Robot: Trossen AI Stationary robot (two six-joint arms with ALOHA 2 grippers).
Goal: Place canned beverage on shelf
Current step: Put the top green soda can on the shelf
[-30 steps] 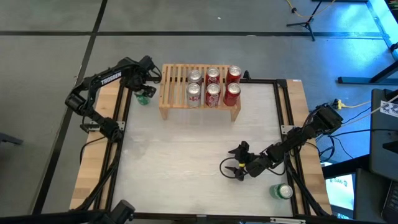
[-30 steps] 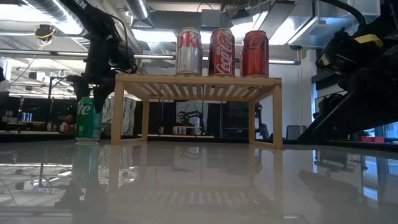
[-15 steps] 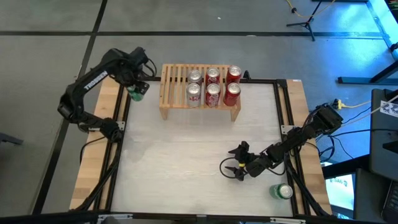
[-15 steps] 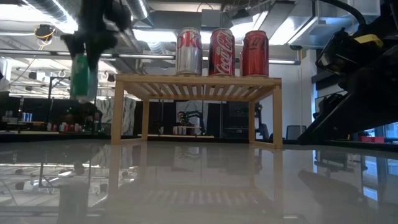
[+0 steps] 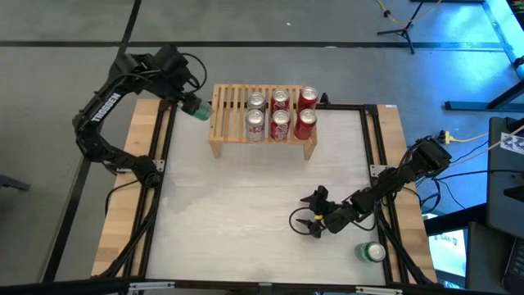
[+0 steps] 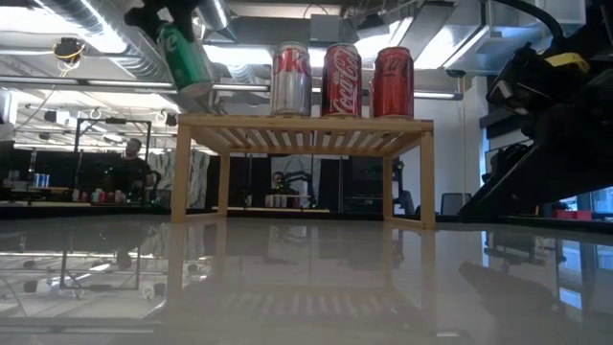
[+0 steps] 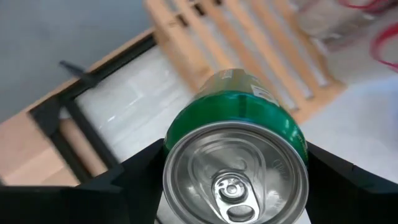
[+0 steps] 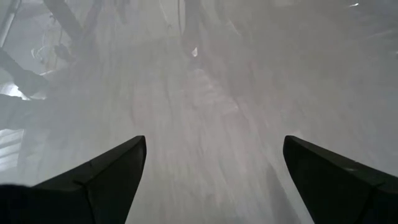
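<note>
Left hand (image 7: 233, 180) clamps the smooth, rigid green aluminium can (image 6: 184, 56) mid-body, tilted, just beside the slatted light-wood shelf (image 6: 302, 129), likely slippery.

Table (image 5: 246, 205): pale top, black-framed, wooden side strips.
Red and silver cans (image 5: 280, 113): six upright in two rows, at the table's far edge.
Green can (image 5: 370, 251): upright at the table's near right corner.
Tripod (image 5: 401, 29): on the floor beyond the table's far right corner.
Person (image 6: 132, 153): in the room behind the table.

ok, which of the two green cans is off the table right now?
The green can held tilted in the left gripper, beside the shelf's left end. The other green can stands near the right arm.
</note>
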